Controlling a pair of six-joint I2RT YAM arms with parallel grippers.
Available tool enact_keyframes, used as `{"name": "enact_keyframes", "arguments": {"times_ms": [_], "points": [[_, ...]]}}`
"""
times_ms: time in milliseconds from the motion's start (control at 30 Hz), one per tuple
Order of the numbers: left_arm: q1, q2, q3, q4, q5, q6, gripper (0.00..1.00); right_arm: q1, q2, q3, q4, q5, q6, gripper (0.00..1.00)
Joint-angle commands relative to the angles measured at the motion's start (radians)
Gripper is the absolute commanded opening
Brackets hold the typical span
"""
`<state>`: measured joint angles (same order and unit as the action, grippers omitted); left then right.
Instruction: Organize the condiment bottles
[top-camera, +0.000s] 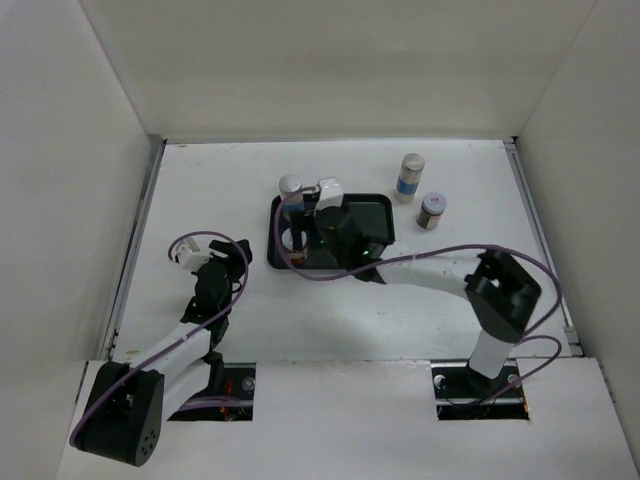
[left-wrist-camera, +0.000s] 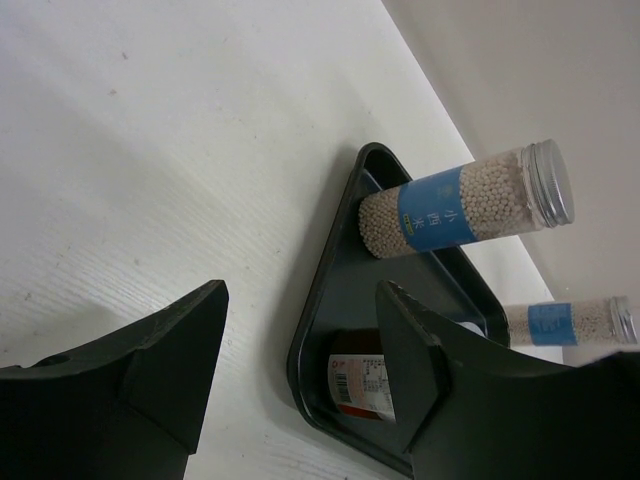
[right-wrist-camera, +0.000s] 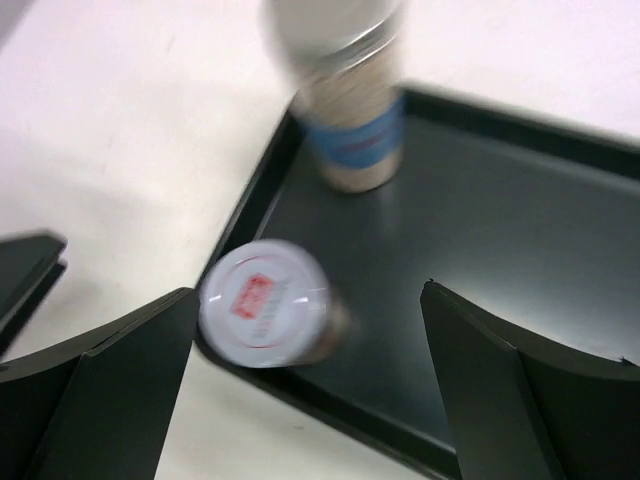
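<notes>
Right end effector sits over the tray, fingers spread wide and clamped on nothing. Left end effector is also spread apart and empty. It's low over the surface, left of the tray and apart from it.

Bottles: you've got two tall clear shakers with grey screw caps, blue labels and pale granules inside. The two short brownish jars have white lids carrying a red mark.

Positions:
- One tall shaker stands upright in the tray's far left corner.
- One short jar stands upright in the tray's near left corner, close to the rim. It sits within the span of the right fingers, off to one side. The right wrist view is blurred, so you can't tell whether it touches the nearer finger.
- The other tall shaker and the other short jar stand on the surface right of the tray, near each other but not touching.

Room: the right half of the tray floor is open. White walls box the surface on three sides. The outside pair is nearer the right wall, still apart from it.
</notes>
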<state>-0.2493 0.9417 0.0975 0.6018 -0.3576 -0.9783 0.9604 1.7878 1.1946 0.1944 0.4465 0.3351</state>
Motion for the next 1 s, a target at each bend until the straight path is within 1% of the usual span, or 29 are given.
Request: {"name": "enact_keyframes", "arguments": {"times_ms": [0,67,133,233,333,467,600,733,767,833,867,967], "points": [[-0.005,0.002,0.005,0.046,0.008,-0.007,0.60,-0.140,-0.192,-0.085,0.108,0.044,-0.008,1.00],[-0.005,0.011,0.005,0.049,0.003,-0.010,0.60,-0.249,-0.237,-0.119,0.096,0.054,-0.007,1.00],[0.002,0.014,0.005,0.050,0.014,-0.013,0.60,-0.352,-0.240,-0.115,0.077,0.064,-0.027,1.00],[0.000,0.009,0.007,0.049,0.009,-0.005,0.61,-0.452,-0.203,-0.069,0.042,0.116,-0.086,1.00],[0.009,0.020,0.005,0.050,0.017,-0.013,0.61,-0.530,-0.127,-0.003,0.025,0.146,-0.136,1.00],[0.002,0.031,0.011,0.050,0.016,-0.007,0.61,-0.597,-0.025,0.085,-0.010,0.106,-0.148,1.00],[0.008,0.034,0.008,0.055,0.022,-0.011,0.61,-0.621,0.057,0.166,-0.007,0.008,-0.151,1.00],[0.012,0.042,0.013,0.055,0.022,-0.010,0.61,-0.631,0.111,0.207,-0.003,0.011,-0.154,1.00],[0.014,0.040,0.011,0.055,0.023,-0.013,0.62,-0.633,0.116,0.211,0.002,0.014,-0.153,0.95],[0.006,0.039,0.014,0.056,0.022,-0.007,0.62,-0.633,0.113,0.206,0.017,0.015,-0.157,0.78],[0.002,0.043,0.016,0.056,0.019,-0.005,0.62,-0.633,0.104,0.197,0.025,0.017,-0.160,0.72],[0.005,0.052,0.018,0.056,0.023,-0.011,0.62,-0.628,0.033,0.160,0.048,0.030,-0.163,0.59]]}}
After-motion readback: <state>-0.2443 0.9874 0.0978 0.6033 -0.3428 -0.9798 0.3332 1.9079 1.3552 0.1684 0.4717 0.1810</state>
